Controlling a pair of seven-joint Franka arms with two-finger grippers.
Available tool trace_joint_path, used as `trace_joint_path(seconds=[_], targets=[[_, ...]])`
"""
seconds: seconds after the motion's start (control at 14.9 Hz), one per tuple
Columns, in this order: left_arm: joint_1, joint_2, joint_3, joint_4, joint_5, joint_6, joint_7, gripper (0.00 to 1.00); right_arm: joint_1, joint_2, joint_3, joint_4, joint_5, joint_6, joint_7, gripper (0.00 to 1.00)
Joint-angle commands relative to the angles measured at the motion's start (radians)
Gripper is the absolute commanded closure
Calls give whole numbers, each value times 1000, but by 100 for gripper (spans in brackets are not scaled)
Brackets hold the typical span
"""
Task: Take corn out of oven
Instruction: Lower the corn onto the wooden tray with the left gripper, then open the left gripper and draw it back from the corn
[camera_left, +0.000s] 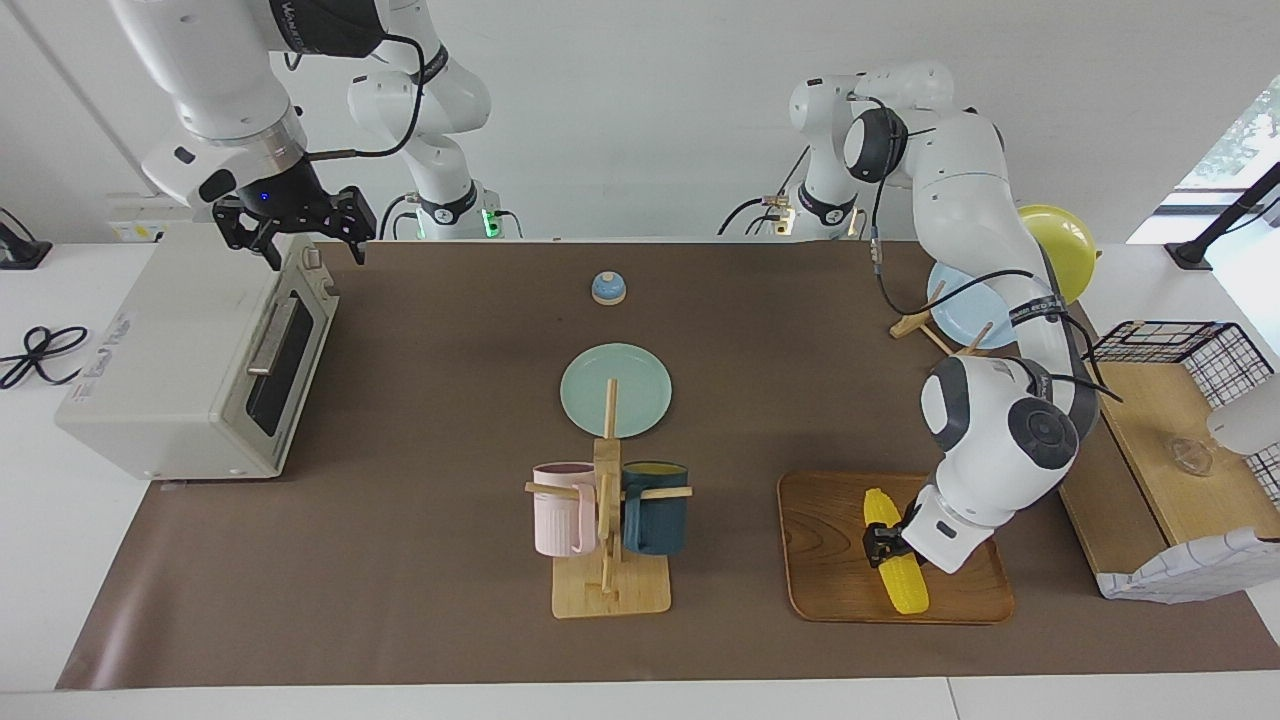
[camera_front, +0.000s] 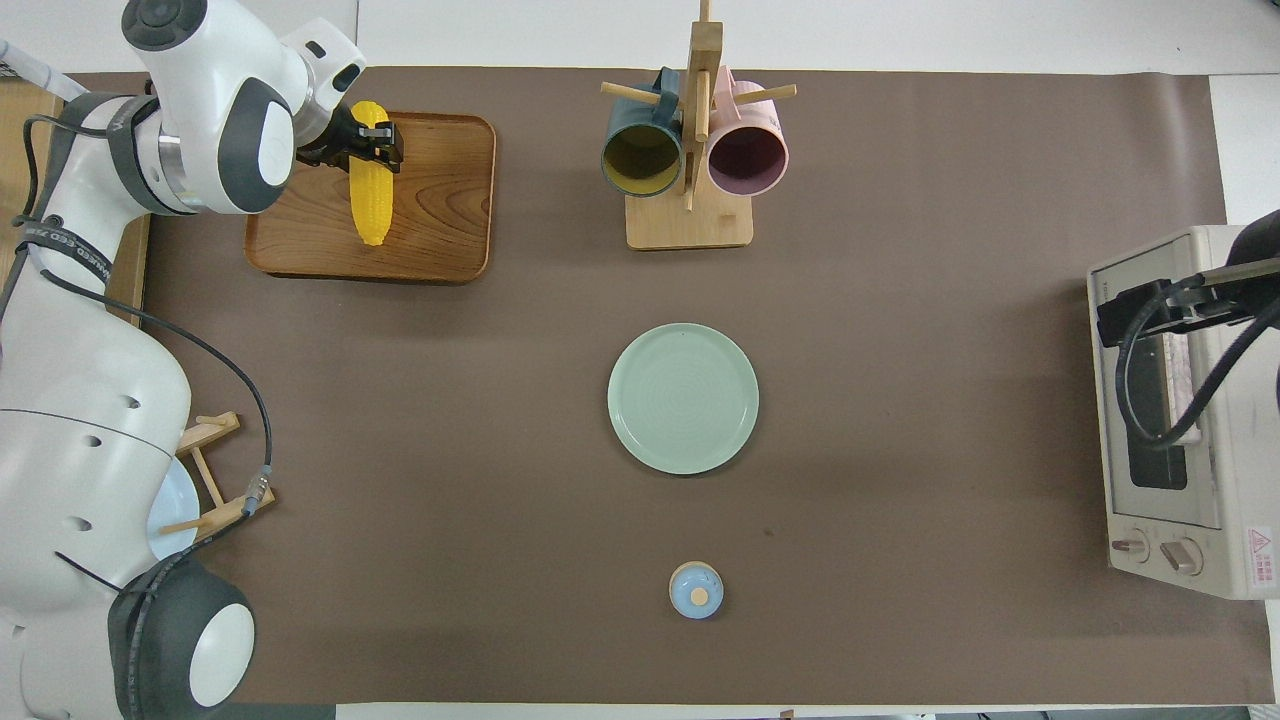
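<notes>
Corn (camera_left: 896, 553) is being set on wooden tray (camera_left: 830, 590), left gripper (camera_left: 882, 546) opening around it. Right gripper (camera_left: 300, 235) is being held open over shut oven (camera_left: 190, 360), at the overhead view's 3 o'clock. Release is judged next.

Two high, distant cameras, facing from across and overhead from the robots' end, sharing the table (camera_left: 420, 560).

Left claw (camera_left: 884, 547) is opening around the corn (camera_left: 896, 551) on the tray (camera_left: 830, 560); right claw (camera_left: 312, 238) hangs open over the oven (camera_left: 190, 360).
</notes>
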Motion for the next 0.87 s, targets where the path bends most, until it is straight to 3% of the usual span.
trace_joint_path(seconds=[0.0, 0.2, 0.47, 0.81], targets=[[-2, -29, -1, -34, 28, -5, 14, 0, 3, 11, -1, 28, 24, 1, 59, 0], [1, -92, -1, -58, 17, -21, 14, 0, -17, 7, -7, 31, 26, 17, 62, 0], [6, -250, 3, -159, 18, -126, -18, 0, -29, 4, -6, 29, 24, 37, 62, 0], [9, -569, 19, -400, 20, -205, -86, 0, -29, 2, -6, 29, 23, 25, 54, 0]])
